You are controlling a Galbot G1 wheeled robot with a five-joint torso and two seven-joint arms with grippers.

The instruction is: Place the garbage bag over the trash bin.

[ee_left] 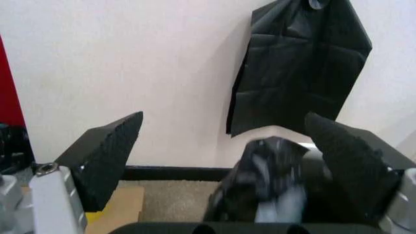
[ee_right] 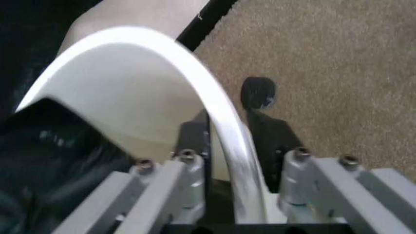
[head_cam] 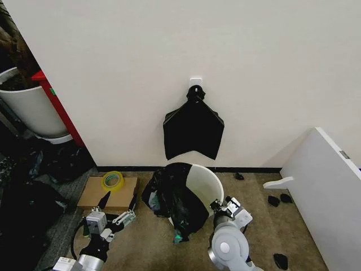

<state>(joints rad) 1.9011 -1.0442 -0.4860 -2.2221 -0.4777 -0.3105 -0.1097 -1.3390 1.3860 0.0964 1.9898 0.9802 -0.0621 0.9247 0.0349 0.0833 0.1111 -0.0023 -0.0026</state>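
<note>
Here the bag (head_cam: 172, 197), thin, glossy and limp, drapes over the left half of the bin (head_cam: 206, 183), which stands tilted on the carpeted floor (head_cam: 254, 226) below a folded bag bundle (head_cam: 193, 129) hung on the wall. Light and slippery, the film is best pinched at its loose hem. Right claw (ee_right: 227, 146) opens around the bare rim, one finger on either side. Left claw (head_cam: 115, 210) hangs open, apart, above a cardboard box (head_cam: 107, 193)

The carpeted floor (head_cam: 146, 237) carried the trash bin (head_cam: 206, 183) — beside it a flat cardboard box (head_cam: 107, 193), black scraps (head_cam: 280, 199) scattered right — a white pot (head_cam: 31, 110) far left
</note>
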